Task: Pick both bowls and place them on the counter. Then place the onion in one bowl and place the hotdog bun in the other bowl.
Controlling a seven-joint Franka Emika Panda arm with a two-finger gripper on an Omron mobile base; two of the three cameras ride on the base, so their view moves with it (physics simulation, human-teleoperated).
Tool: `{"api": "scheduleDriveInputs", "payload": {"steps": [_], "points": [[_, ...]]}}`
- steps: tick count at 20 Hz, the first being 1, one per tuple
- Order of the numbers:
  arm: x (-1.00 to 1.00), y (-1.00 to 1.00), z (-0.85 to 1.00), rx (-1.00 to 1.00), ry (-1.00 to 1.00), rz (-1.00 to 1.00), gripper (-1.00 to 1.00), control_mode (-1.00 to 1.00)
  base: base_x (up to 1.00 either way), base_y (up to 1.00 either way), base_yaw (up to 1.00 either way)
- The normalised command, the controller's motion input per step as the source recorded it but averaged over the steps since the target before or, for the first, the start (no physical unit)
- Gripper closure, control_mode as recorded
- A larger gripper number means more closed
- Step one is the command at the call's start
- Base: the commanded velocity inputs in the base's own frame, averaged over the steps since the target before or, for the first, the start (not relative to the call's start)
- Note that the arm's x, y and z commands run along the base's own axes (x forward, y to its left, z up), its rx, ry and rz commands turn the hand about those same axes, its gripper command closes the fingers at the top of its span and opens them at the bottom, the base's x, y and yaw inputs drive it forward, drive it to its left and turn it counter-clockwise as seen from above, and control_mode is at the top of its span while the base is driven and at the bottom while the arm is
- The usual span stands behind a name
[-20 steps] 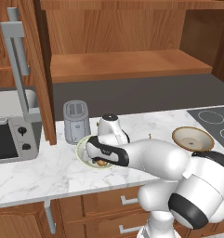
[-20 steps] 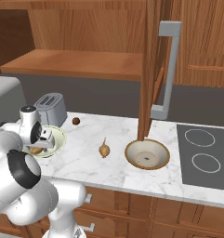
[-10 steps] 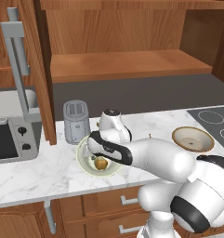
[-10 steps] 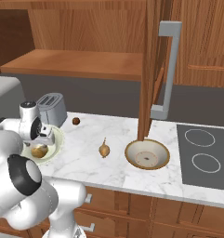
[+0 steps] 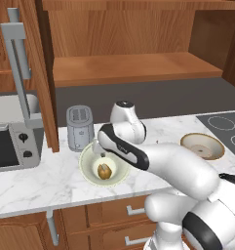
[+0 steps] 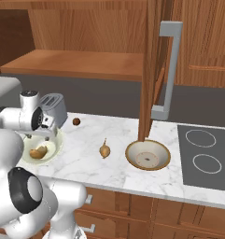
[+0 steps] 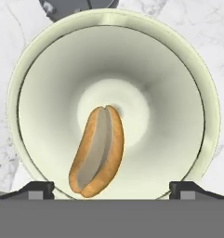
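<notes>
The cream-white bowl (image 5: pixel 118 171) (image 6: pixel 53 148) (image 7: pixel 169 93) stands on the marble counter (image 5: pixel 41 188) (image 6: pixel 86 165) in front of the toaster. The hotdog bun (image 5: pixel 105 171) (image 6: pixel 38 152) (image 7: pixel 97 151) lies loose inside it, slit side up. My gripper (image 5: pixel 97 148) (image 6: pixel 39 134) (image 7: pixel 111 189) hovers just above this bowl, open, its fingertips (image 7: pixel 36 189) spread wide with nothing between them. The onion (image 6: pixel 104 150) rests on the bare counter between the two bowls. The tan-brown bowl (image 5: pixel 202 146) (image 6: pixel 148 155) sits to the right with nothing in it.
A grey toaster (image 5: pixel 80 128) (image 6: pixel 53 106) stands right behind the cream bowl, and a microwave (image 5: pixel 9 146) sits at the far left. A dark reddish lump (image 6: pixel 76 122) lies near the back wall. The cooktop (image 6: pixel 207 156) is to the right; an open cabinet door (image 6: pixel 149 70) hangs above the tan bowl.
My hand has risen out of the cream bowl, uncovering the bun that now lies free in it. The onion and the tan bowl have stayed put.
</notes>
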Motion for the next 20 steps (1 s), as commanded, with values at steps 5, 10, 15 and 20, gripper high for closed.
{"api": "scheduleDriveInputs", "payload": {"steps": [5,10,15,20], "points": [[0.00,-0.47,0.28,0.00,0.03,-0.10,-1.00,-1.00,0.00,0.00,0.00],[0.00,-0.40,0.06,0.00,0.08,-0.12,-1.00,-1.00,0.00,0.00,0.00],[0.04,-0.49,0.01,0.00,0.11,-0.16,-1.00,-1.00,0.00,0.00,0.00],[0.10,-0.55,-0.01,-0.06,0.08,-0.21,-1.00,-1.00,0.00,0.00,0.00]]}}
